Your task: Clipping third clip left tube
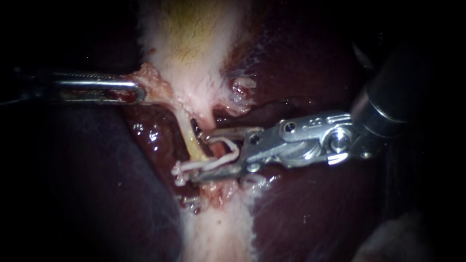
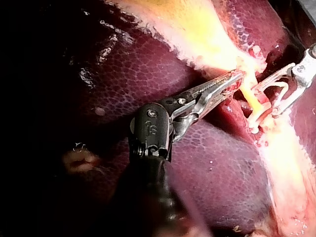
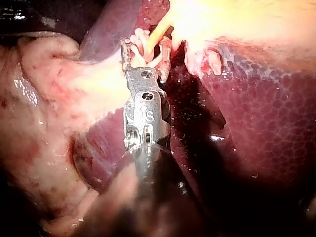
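Slim steel jaws standing narrowly apart, the right instrument [image 1: 204, 155] holds a white plastic clip [image 1: 221, 160] beside the thin yellowish tube [image 1: 187, 130], which runs just beyond the upper jaw's tip, below the pale gallbladder [image 1: 189, 43]. The left instrument [image 1: 138, 91] is clamped on a pink tissue flap [image 1: 153, 80], seemingly the gallbladder's edge, by the tube's upper end.

Left instrument [image 1: 139, 91], from the left, grips the gallbladder [image 1: 194, 58] edge; nearer, the right instrument [image 1: 201, 155], from the right, holds a clip [image 1: 219, 157] beside the tube [image 1: 191, 139], liver [image 1: 315, 213] either side
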Controlling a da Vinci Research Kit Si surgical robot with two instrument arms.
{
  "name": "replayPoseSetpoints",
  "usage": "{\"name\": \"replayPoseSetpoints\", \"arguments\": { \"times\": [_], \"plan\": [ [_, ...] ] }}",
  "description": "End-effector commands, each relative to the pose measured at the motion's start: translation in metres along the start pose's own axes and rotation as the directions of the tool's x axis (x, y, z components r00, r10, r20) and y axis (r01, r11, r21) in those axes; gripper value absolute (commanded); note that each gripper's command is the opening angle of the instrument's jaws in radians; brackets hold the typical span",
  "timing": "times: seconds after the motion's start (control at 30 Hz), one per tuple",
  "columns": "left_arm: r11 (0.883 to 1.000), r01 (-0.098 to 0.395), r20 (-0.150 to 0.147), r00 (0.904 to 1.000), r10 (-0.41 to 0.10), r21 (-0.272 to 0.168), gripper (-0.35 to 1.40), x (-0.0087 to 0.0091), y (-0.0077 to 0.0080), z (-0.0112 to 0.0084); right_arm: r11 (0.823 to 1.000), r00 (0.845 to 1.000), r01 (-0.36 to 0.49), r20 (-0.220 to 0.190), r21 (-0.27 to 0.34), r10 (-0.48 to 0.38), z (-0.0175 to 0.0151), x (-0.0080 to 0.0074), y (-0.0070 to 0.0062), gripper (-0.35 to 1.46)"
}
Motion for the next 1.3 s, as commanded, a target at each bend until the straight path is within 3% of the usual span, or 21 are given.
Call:
{"name": "replayPoseSetpoints", "arguments": {
  "times": [0.03,0.33,0.5,0.7,1.03,1.3],
  "plan": [
    [1.000,0.000,0.000,1.0000,0.000,0.000,-0.35,0.0000,0.0000,0.0000,1.000,1.000,-0.002,-0.001,-0.002,0.002,0.0001,-0.0001,0.0003,0.50],
    [1.000,0.000,0.000,1.0000,0.000,0.001,-0.35,0.0000,0.0002,0.0001,1.000,1.000,-0.010,-0.019,-0.001,0.010,0.0015,-0.0002,0.0024,0.50],
    [1.000,0.000,0.000,1.0000,0.000,0.001,-0.35,0.0000,0.0002,0.0001,0.996,0.997,-0.042,-0.066,0.084,0.048,0.0029,0.0006,0.0029,0.50],
    [1.000,-0.001,0.000,1.0000,0.001,0.001,-0.35,0.0000,0.0001,0.0000,0.990,0.992,-0.054,-0.102,0.131,0.068,0.0045,0.0015,0.0033,0.49],
    [1.000,-0.001,0.000,1.0000,0.001,-0.001,-0.35,-0.0001,-0.0003,-0.0001,0.974,0.973,-0.093,-0.188,0.209,0.134,0.0047,0.0021,0.0029,0.49],
    [1.000,0.000,0.001,1.0000,0.000,-0.002,-0.35,-0.0001,-0.0008,-0.0003,0.959,0.956,-0.091,-0.246,0.268,0.159,0.0040,0.0035,0.0018,0.50]
  ]
}}
